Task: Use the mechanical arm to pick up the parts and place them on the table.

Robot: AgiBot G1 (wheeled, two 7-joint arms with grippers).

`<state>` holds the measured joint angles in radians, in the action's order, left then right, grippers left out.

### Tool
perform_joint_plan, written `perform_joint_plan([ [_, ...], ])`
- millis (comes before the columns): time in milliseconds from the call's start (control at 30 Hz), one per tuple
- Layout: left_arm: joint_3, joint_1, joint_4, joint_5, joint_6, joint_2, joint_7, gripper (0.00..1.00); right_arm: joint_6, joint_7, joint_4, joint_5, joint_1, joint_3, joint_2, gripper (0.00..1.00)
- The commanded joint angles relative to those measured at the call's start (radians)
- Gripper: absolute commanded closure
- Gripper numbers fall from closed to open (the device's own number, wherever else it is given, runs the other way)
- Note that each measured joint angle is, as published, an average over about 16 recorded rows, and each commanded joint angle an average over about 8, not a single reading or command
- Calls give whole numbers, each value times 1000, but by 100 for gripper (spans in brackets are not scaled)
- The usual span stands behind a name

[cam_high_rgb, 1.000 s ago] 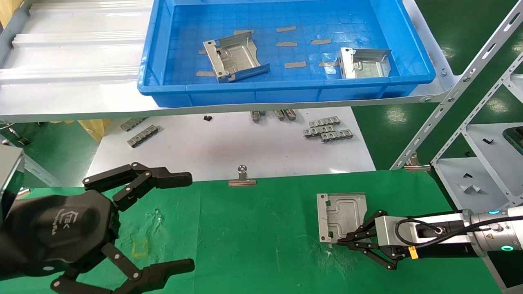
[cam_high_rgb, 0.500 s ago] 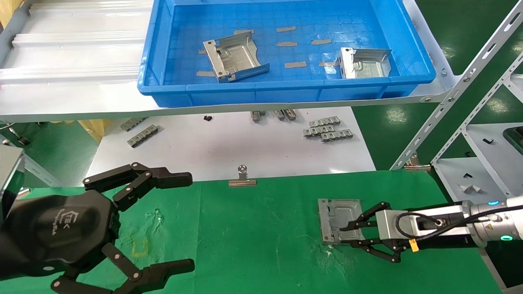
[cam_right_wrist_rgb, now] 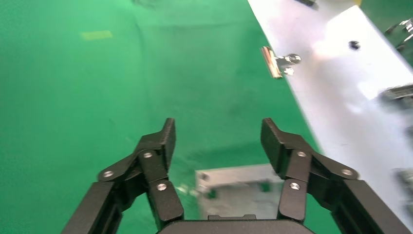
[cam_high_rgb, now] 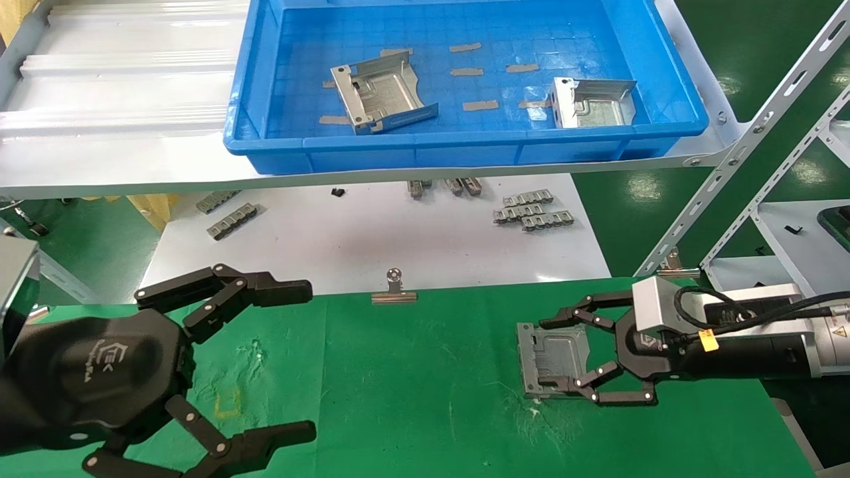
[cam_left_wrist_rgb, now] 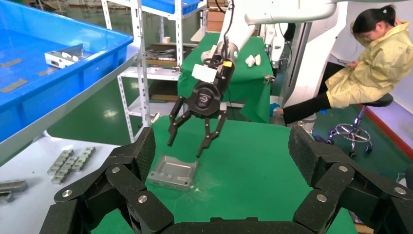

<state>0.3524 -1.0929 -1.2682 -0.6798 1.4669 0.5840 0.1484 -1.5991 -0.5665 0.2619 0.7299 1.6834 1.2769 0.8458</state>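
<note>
Right end effector spread open above one part lying on desk; two parts remain in tray at 12 o'clock.

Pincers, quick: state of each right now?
Left pincer: open, holding nothing.
Right pincer: open above the bracket on the green table.

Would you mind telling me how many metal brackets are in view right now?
3. Two lie in the blue tray: the left bracket and the right bracket. The third bracket lies on the green table, under the open right gripper.
</note>
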Motion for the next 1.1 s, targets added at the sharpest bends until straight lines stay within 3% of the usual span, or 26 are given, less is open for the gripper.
perform_joint_plan([
  [33, 0, 0, 0, 0, 0, 0, 0, 0, -3, 63, 30, -33, -10, -5, -16, 0],
  [200, 0, 0, 0, 0, 0, 0, 0, 0, -10, 115, 61, -72, -32, -11, -33, 0],
  [733, 0, 0, 0, 0, 0, 0, 0, 0, -1, 89, 54, -53, -26, -18, -25, 0],
  [1100, 0, 0, 1, 0, 0, 0, 0, 0, 14, 189, 201, -44, -115, -167, -56, 0],
])
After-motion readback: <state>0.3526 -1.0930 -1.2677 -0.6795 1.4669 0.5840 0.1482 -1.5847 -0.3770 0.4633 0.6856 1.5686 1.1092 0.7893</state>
